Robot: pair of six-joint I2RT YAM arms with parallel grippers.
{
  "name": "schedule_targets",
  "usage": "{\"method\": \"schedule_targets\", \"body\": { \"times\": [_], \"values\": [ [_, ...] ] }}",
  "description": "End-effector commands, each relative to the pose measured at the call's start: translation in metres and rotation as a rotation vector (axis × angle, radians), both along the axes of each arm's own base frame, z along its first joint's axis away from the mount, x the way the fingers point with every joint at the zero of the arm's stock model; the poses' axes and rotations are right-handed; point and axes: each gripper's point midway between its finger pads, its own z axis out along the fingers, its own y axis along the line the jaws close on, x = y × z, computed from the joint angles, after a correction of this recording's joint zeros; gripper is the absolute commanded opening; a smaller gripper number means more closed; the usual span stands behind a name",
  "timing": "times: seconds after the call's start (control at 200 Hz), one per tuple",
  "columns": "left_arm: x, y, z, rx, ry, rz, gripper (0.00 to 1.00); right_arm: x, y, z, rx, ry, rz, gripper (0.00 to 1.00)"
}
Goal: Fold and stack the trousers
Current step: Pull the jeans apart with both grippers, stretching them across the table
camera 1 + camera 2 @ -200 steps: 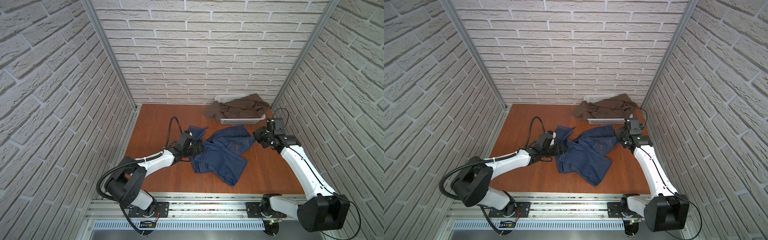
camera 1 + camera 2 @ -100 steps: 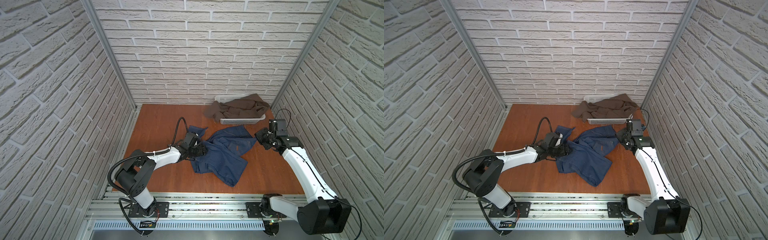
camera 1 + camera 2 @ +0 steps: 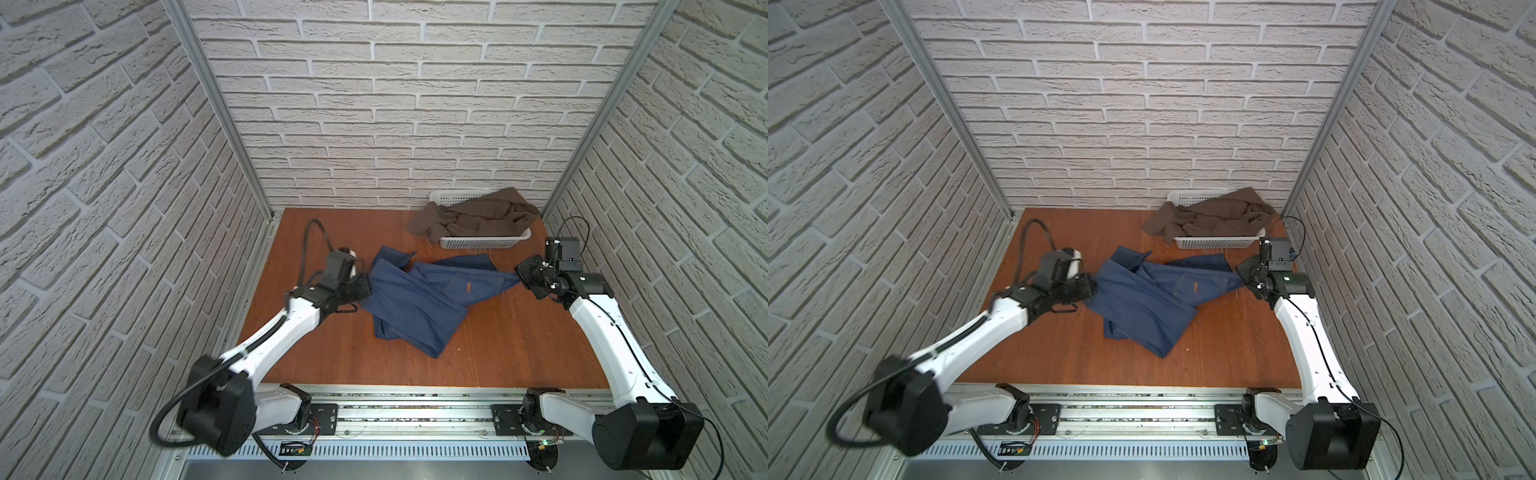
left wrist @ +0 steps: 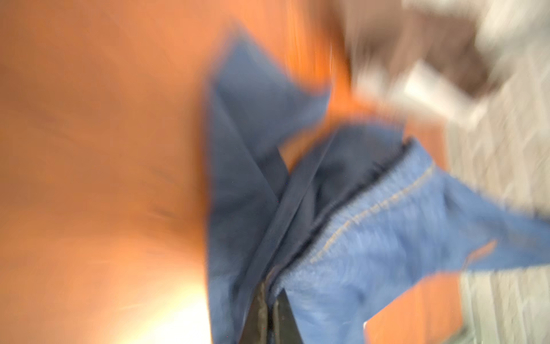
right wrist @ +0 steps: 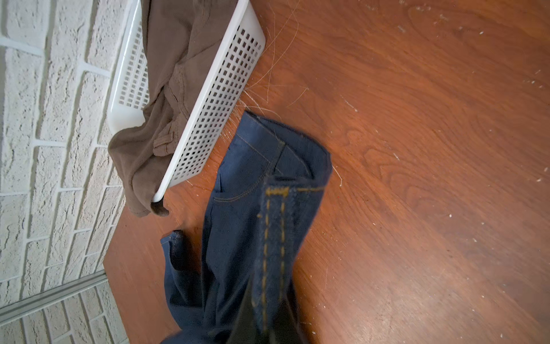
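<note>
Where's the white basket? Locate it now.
In both top views the white basket sits in the table's far right corner, holding a brown garment, just beyond the jeans.

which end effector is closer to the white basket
Right. The right end effector, shut on the jeans, sits in front of the right end of the white basket. The left end effector, also gripping them, is farther off to the left.

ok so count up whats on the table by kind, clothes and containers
jeans: 1
brown clothes heap: 1 (I cannot tell how many pieces are in it)
white basket: 1
total: 3
</note>
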Motion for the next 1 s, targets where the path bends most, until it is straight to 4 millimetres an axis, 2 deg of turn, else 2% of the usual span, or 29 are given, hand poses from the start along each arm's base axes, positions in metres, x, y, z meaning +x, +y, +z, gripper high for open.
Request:
{"method": "schedule_targets", "body": {
  "times": [0.0, 0.055, 0.15, 0.24, 0.42, 0.525, 0.62, 0.685, 0.785, 0.825, 0.885, 0.995],
  "values": [
    [-0.013, 0.110, 0.071, 0.139, -0.147, 0.287, 0.00, -0.003, -0.027, 0.031, -0.055, -0.092, -0.065, 0.05],
    [-0.022, 0.150, 0.096, 0.164, -0.188, 0.399, 0.00, -0.005, -0.037, 0.033, -0.052, -0.096, -0.090, 0.06],
    [-0.031, 0.198, 0.121, 0.168, -0.222, 0.530, 0.00, -0.008, -0.051, 0.031, -0.038, -0.093, -0.128, 0.06],
    [-0.033, 0.232, 0.125, 0.129, -0.217, 0.631, 0.00, -0.010, -0.063, 0.027, -0.019, -0.091, -0.160, 0.06],
    [-0.038, 0.275, 0.120, 0.002, -0.216, 0.786, 0.00, -0.020, -0.080, 0.020, 0.005, -0.079, -0.210, 0.06],
    [-0.040, 0.289, 0.114, -0.034, -0.212, 0.831, 0.00, -0.026, -0.088, 0.016, 0.008, -0.071, -0.237, 0.06],
    [-0.032, 0.294, 0.107, -0.079, -0.193, 0.827, 0.00, -0.021, -0.090, 0.010, 0.035, -0.069, -0.247, 0.05],
    [-0.019, 0.295, 0.104, -0.125, -0.187, 0.812, 0.00, -0.011, -0.087, 0.007, 0.080, -0.072, -0.236, 0.06],
    [0.004, 0.298, 0.106, -0.199, -0.188, 0.781, 0.00, 0.019, -0.073, 0.010, 0.192, -0.103, -0.175, 0.06],
    [0.012, 0.299, 0.110, -0.221, -0.187, 0.767, 0.00, 0.031, -0.067, 0.015, 0.226, -0.127, -0.155, 0.05],
    [0.022, 0.302, 0.119, -0.244, -0.194, 0.749, 0.00, 0.049, -0.058, 0.034, 0.256, -0.172, -0.116, 0.06],
    [0.026, 0.306, 0.145, -0.225, -0.234, 0.743, 0.00, 0.058, -0.056, 0.077, 0.227, -0.272, -0.108, 0.06]
  ]
}}
